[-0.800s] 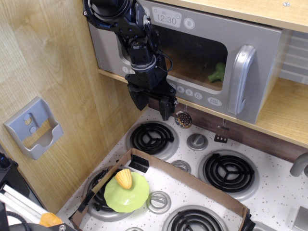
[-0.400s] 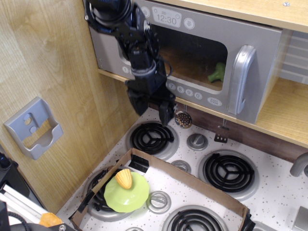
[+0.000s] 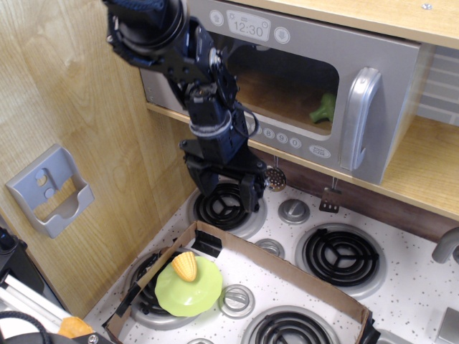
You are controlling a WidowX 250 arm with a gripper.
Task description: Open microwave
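Grey plastic: the microwave (image 3: pixel 287 79) is sitting on the wooden shelf above the stove, its door closed.
Handle: the silver vertical handle (image 3: pixel 361 118) is standing at the door's right edge.
Tool: the tool (image 3: pixel 229 188) is hanging low-left over a burner (image 3: pixel 226 206), fingers spread, holding nothing.
Doing it well: it likely needs to be rising rightward, hooking behind the handle and pulling outward.

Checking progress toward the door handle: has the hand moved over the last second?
Yes. The hand has moved across from near the microwave button row to just over the back-left burner, no nearer the handle.
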